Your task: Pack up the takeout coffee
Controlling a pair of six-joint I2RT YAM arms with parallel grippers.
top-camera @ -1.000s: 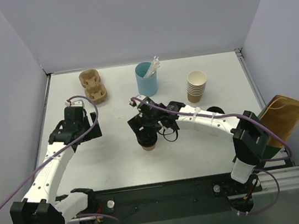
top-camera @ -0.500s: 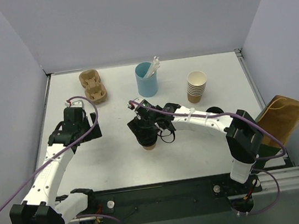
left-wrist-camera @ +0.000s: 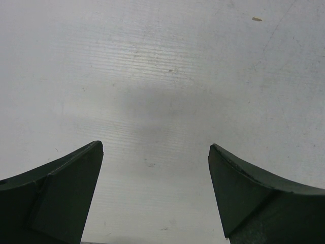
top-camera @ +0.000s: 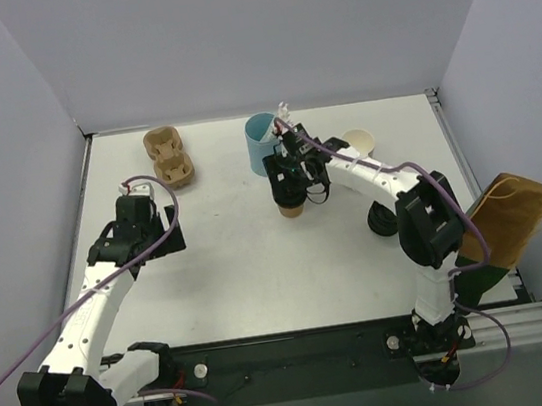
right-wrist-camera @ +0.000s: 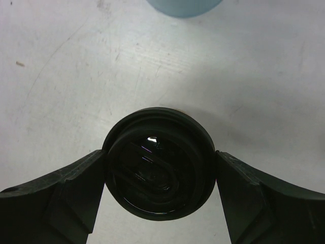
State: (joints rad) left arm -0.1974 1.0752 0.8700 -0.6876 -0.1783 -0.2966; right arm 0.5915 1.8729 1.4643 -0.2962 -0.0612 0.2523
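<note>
Right wrist view shows the right gripper (right-wrist-camera: 161, 175) closed on the takeout coffee (right-wrist-camera: 157, 152), pressing both its sides, near the light-blue cup (right-wrist-camera: 185, 6), while the left gripper (left-wrist-camera: 155, 168) stands wide open, holding nothing, above the table (left-wrist-camera: 162, 76).

Left pincer (left-wrist-camera: 155, 152) spread wide above the white table (left-wrist-camera: 162, 61).

Two dark fingers (left-wrist-camera: 61, 193) rise from the bottom corners, one at the left and one at the right, their tips well apart, and the table surface fills the gap between them. A soft grey shadow (left-wrist-camera: 167, 109) lies across the middle of the table just beyond the tips. The surface shows faint scratches and fine parallel lines, and a small tan speck (left-wrist-camera: 257, 19) sits near the top right corner.
</note>
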